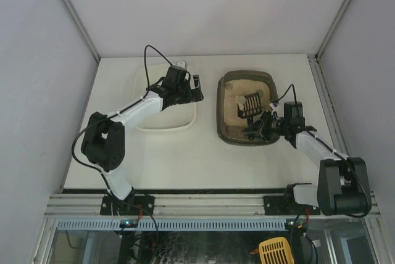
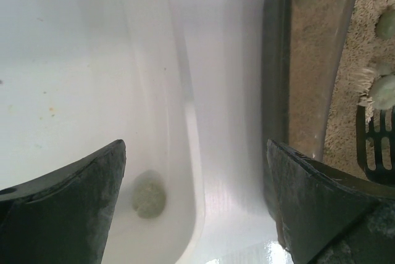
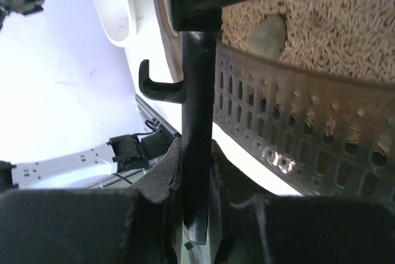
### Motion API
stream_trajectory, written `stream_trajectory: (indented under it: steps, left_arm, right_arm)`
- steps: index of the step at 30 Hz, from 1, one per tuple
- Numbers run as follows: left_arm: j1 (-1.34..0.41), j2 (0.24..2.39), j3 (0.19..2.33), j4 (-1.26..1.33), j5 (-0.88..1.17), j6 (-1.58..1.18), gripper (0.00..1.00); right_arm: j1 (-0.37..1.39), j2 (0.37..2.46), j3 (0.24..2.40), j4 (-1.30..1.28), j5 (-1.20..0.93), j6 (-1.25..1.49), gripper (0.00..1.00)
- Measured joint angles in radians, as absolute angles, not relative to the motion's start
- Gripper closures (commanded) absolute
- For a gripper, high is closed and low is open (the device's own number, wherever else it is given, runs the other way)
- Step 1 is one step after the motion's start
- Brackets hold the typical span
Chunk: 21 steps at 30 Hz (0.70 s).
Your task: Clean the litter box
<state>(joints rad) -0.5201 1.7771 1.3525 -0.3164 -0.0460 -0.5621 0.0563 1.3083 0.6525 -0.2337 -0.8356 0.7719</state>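
The litter box (image 1: 220,111) is a dark tray with beige litter (image 1: 237,94), right of centre on the table. My right gripper (image 1: 259,127) hovers over its near right corner, shut on the black handle (image 3: 197,103) of a slotted scoop (image 1: 250,104) whose head lies in the litter. A grey-green clump (image 3: 267,36) sits in the litter just past the scoop (image 3: 296,134). My left gripper (image 1: 194,89) hangs open and empty above the gap between the white tub (image 1: 162,122) and the litter box rim (image 2: 276,60). One clump (image 2: 148,194) lies in the tub.
More clumps (image 2: 384,90) lie in the litter near the scoop head (image 2: 378,148). Grey walls enclose the table on three sides. An aluminium rail (image 1: 203,205) with both arm bases runs along the near edge.
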Motion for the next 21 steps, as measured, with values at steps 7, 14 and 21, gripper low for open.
stream_trajectory:
  steps: [7,14,21]
  left_arm:
    - [-0.508,1.714,1.302,-0.323,-0.077,-0.518,0.0]
    - [-0.494,1.673,1.255,-0.323,-0.105,-0.501,0.0]
    - [-0.493,1.652,1.214,-0.327,-0.156,-0.458,0.0]
  right_arm:
    - [0.043,1.258,0.291,0.394,-0.924,1.021,1.0]
    - [0.016,1.409,0.224,0.894,-0.979,1.198,1.0]
    - [-0.019,1.6,0.218,1.296,-1.037,1.364,1.0]
